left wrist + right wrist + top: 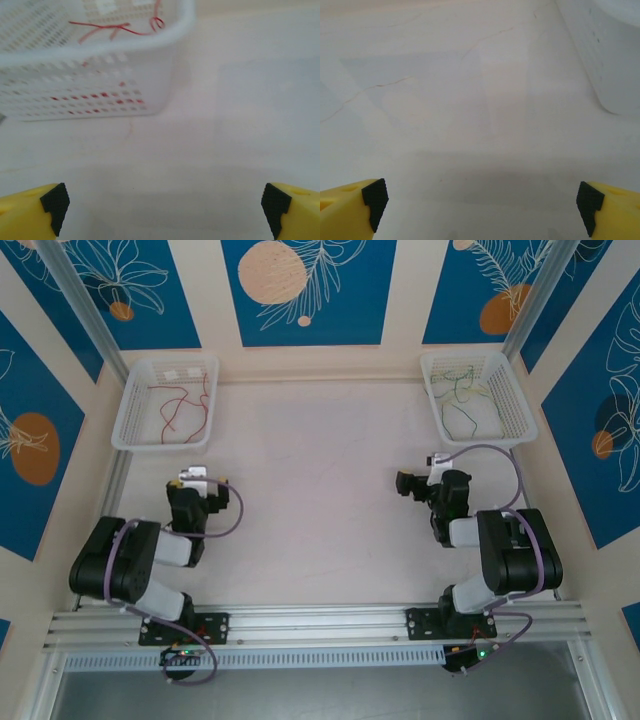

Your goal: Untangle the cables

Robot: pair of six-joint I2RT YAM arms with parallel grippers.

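Thin red cables (pixel 185 400) lie loosely in the white basket (pixel 128 410) at the back left. In the left wrist view they show as red cables (pixel 117 27) over the basket's perforated wall (pixel 90 80). A tangle of green and yellow cables (pixel 465 395) lies in the white basket (pixel 522 405) at the back right. My left gripper (pixel 197 483) (pixel 165 206) is open above bare table, short of the left basket. My right gripper (pixel 412 483) (pixel 482 202) is open too, with nothing between its fingers, below and left of the right basket (pixel 610 55).
The pale tabletop (pixel 320 500) stretches between the two arms. Metal rails (pixel 320 625) run along the near edge by the arm bases. Patterned blue walls enclose the back and sides.
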